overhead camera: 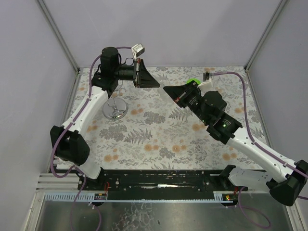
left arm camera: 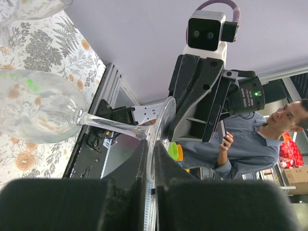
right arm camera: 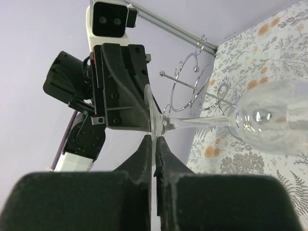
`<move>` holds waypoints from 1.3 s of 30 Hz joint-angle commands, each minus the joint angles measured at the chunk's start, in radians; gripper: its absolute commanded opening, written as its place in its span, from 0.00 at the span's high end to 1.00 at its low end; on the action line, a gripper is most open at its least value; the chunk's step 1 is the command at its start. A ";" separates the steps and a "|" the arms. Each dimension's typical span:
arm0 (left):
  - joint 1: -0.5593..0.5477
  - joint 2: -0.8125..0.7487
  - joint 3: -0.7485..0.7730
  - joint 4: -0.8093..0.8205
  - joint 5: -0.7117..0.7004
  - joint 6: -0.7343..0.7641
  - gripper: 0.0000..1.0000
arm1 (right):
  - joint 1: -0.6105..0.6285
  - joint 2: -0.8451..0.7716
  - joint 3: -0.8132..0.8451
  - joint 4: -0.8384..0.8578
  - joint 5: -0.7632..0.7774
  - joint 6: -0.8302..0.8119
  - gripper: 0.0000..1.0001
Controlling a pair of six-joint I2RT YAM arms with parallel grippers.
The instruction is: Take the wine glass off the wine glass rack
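Observation:
The clear wine glass (left arm camera: 38, 113) hangs upside down in the air, its bowl (right arm camera: 274, 120) out over the floral table. My left gripper (left arm camera: 150, 144) is shut on the rim of the glass's round foot (left arm camera: 162, 118). My right gripper (right arm camera: 154, 139) is shut on the same foot (right arm camera: 150, 108) from the opposite side. In the top view the two grippers, left (overhead camera: 155, 83) and right (overhead camera: 167, 89), meet tip to tip; the glass hardly shows there. The wine glass rack (overhead camera: 115, 109) stands under the left arm, and its wire loops (right arm camera: 192, 82) show behind the stem.
The floral tablecloth (overhead camera: 159, 139) covers the table, with grey walls on three sides. Another clear glass shape (left arm camera: 33, 7) shows at the top left edge of the left wrist view. A person (left arm camera: 250, 139) sits beyond the near edge.

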 commanded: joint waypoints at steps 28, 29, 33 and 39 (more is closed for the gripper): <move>-0.194 0.116 0.401 -0.860 -0.397 1.125 1.00 | 0.000 -0.146 0.256 -0.650 0.351 -0.147 0.01; -0.214 0.095 0.385 -0.854 -0.455 1.168 1.00 | -0.001 -0.126 0.282 -0.686 0.353 -0.145 0.01; -0.312 -0.007 0.266 -0.798 -0.671 1.337 1.00 | 0.000 -0.043 0.374 -0.800 0.338 -0.121 0.01; -0.472 -0.182 -0.003 -0.634 -0.975 1.617 1.00 | -0.008 0.070 0.482 -0.905 0.285 -0.129 0.01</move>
